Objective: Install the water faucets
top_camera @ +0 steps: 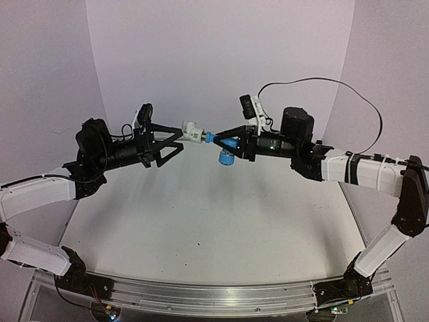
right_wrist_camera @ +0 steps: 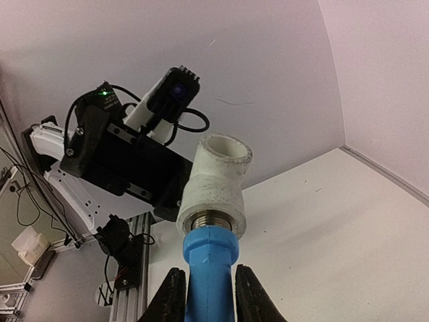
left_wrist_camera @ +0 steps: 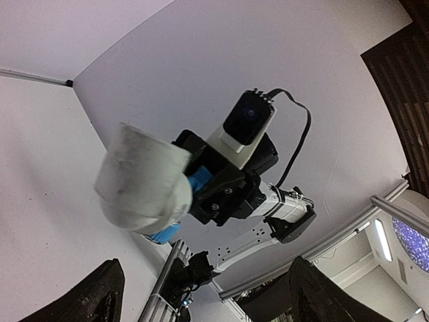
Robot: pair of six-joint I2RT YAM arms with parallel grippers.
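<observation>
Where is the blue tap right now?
The blue tap is up in the air above the middle of the table, pinched by the right gripper. Its tip meets the white fitting that the left gripper holds.

Bright-blue tap [right_wrist_camera: 210, 268], white fitting [right_wrist_camera: 216, 184] with metallic threaded ring, black hands.

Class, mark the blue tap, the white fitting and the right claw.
blue tap [right_wrist_camera: 210, 265], right wrist view, its stem.
white fitting [right_wrist_camera: 218, 181], right wrist view, its body.
right claw [right_wrist_camera: 205, 295], right wrist view, between fingertips.
</observation>
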